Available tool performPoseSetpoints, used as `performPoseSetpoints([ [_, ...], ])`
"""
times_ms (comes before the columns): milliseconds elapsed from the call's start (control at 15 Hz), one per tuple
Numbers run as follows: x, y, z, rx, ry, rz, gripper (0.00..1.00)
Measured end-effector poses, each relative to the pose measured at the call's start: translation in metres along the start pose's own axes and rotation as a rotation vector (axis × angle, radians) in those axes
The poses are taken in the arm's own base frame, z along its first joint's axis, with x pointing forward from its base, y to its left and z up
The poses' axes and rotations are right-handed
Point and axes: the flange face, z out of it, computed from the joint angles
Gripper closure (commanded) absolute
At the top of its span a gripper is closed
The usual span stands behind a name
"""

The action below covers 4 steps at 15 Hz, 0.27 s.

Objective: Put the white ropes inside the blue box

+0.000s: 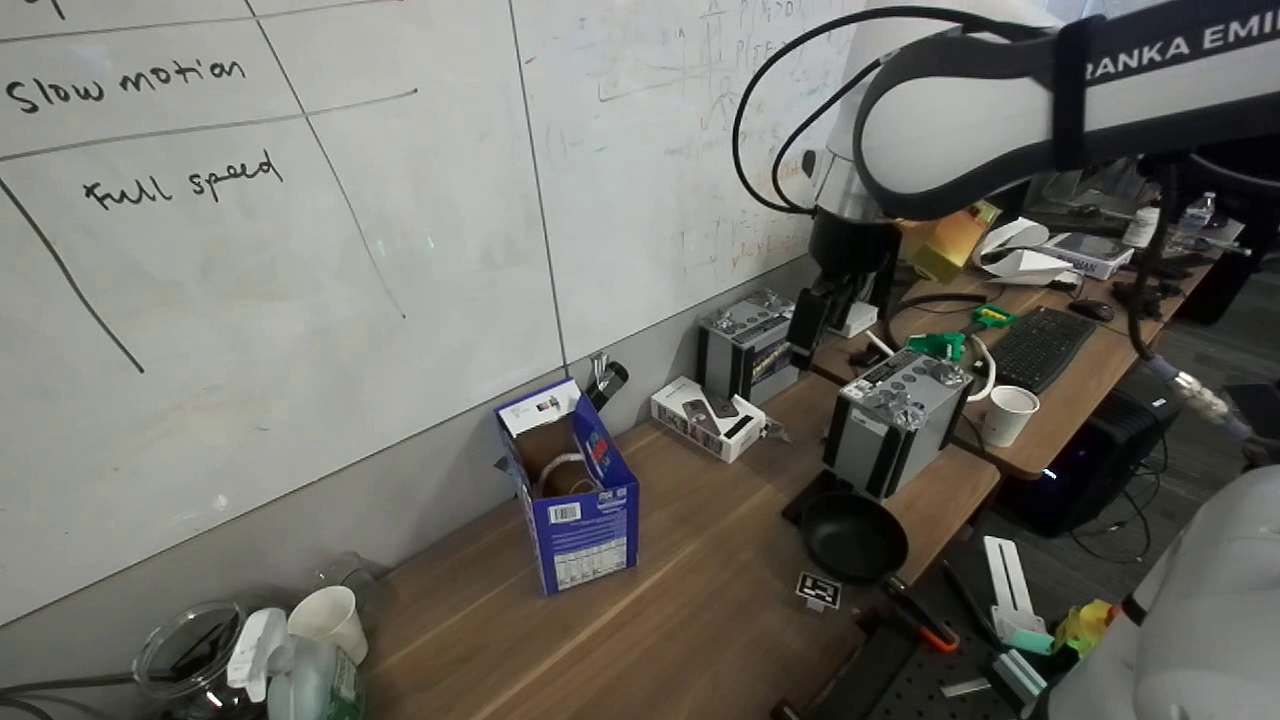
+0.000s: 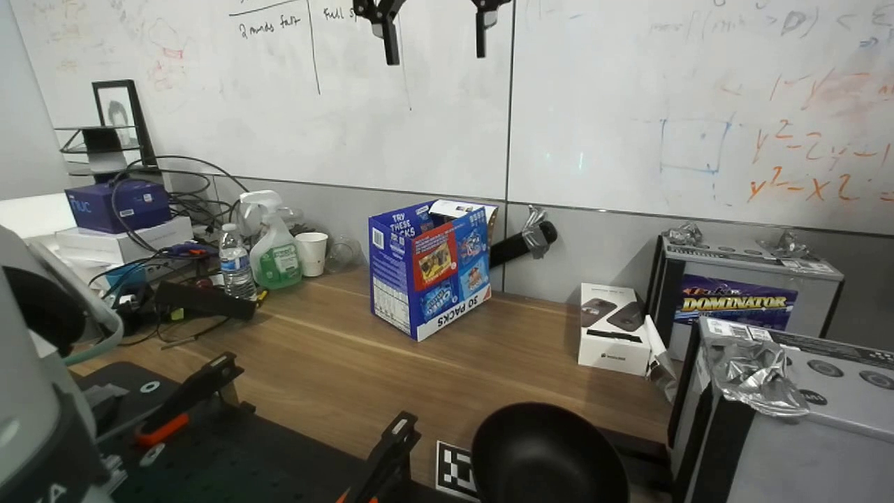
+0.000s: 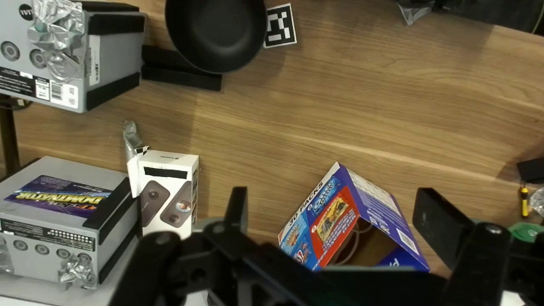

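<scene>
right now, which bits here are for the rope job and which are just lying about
For the job:
blue box
ropes, inside it
hand, open and empty

Just lying about:
frying pan
spray bottle
NUC box
keyboard

Shell point(image 1: 955, 140): Franka Panda, white, rounded, edged in dark grey.
Lettering point(image 1: 1190, 48): white capitals, "RANKA EMI" legible, on dark strip.
Strap point(image 1: 1072, 95): black, wrapped round the arm link beside those capitals.
Cables point(image 1: 738, 125): two, black, thin, bowed.
Gripper point(image 2: 436, 54): Robotiq, black, angular linkages.
Fingers point(image 2: 392, 47): black, flat, square-edged; round greyish screw heads point(image 3: 493, 229) in wrist view.
</scene>
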Motion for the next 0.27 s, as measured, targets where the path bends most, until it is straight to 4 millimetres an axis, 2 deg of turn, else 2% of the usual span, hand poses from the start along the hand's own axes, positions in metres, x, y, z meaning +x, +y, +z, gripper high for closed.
performPoseSetpoints([
  [267, -0.0050, 0.0013, 0.0050, -0.001, 0.004, 0.043, 0.00],
])
